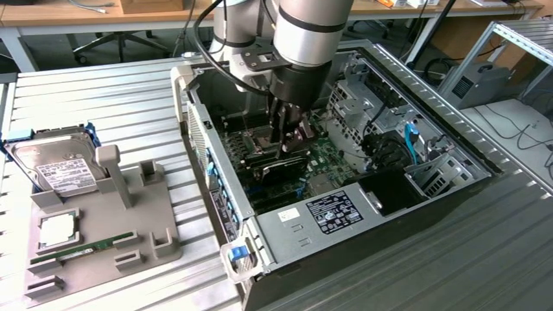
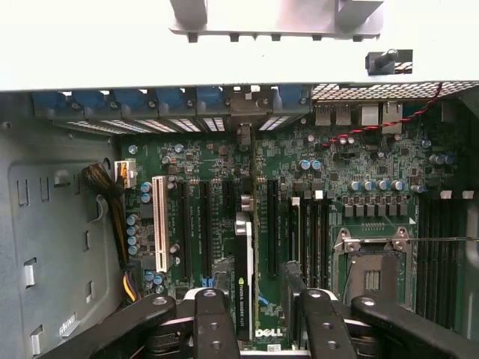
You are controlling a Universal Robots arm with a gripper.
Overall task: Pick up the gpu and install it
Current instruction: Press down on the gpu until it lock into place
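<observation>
The gpu [image 2: 245, 278] stands on edge in a motherboard [image 2: 352, 161] slot inside the open computer case [image 1: 197, 123]. In the wrist view it shows as a narrow black and green strip. My gripper [image 2: 262, 299] reaches down into the case and straddles the card, one finger on each side. The fingers [image 2: 213, 321] stand apart, and bare board shows between the card and the far finger, so the gripper is open. In the exterior view the gripper [image 1: 289, 144] hangs just over the dark gpu [image 1: 278, 167] in the middle of the case.
A grey fixture [image 1: 147, 214] at the exterior view's left holds a silver hard drive [image 1: 56, 165], a processor chip [image 1: 56, 230] and a narrow green memory stick [image 1: 82, 249]. Drive cages [image 1: 359, 97], cables and the power supply [image 1: 333, 214] crowd the case around the arm.
</observation>
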